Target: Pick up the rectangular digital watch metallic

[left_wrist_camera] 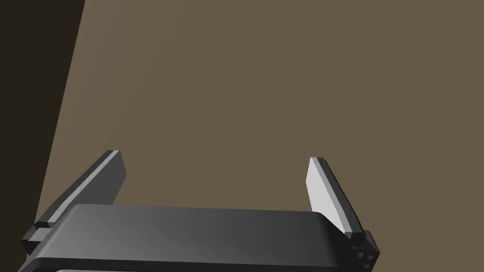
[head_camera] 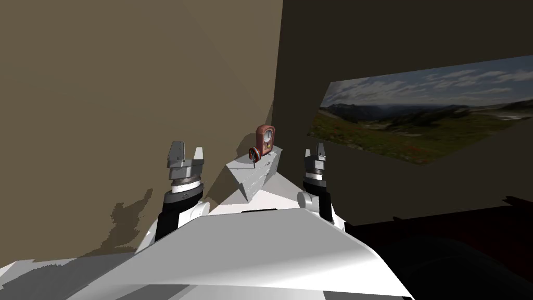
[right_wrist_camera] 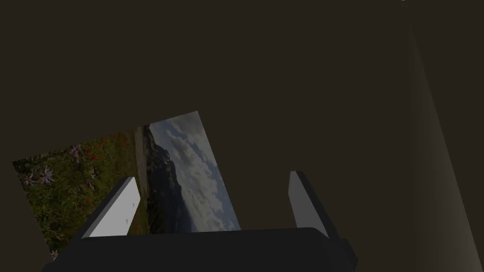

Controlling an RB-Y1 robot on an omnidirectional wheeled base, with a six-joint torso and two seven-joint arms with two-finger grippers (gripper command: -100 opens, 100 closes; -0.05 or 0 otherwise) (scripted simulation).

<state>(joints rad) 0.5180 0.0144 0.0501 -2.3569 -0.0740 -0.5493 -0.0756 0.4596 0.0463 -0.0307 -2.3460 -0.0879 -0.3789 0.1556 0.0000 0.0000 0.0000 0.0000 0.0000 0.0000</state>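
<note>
A small reddish clock with a pale round dial (head_camera: 265,138) stands on a white piece of furniture (head_camera: 260,177) in the corner of the room. Leaning at its foot is a small round, dark red item (head_camera: 254,153); I cannot tell whether this is the watch. My left gripper (head_camera: 185,152) (left_wrist_camera: 216,158) is raised to the left of the furniture, open and holding nothing, facing the tan wall. My right gripper (head_camera: 315,152) (right_wrist_camera: 211,179) is raised to the right of the furniture, also open and holding nothing. Both grippers are well apart from the two items.
The tan wall (head_camera: 130,94) meets a darker wall (head_camera: 395,47) just behind the furniture. A landscape picture (head_camera: 421,117) hangs on the darker wall to the right. The floor at the lower right is dark.
</note>
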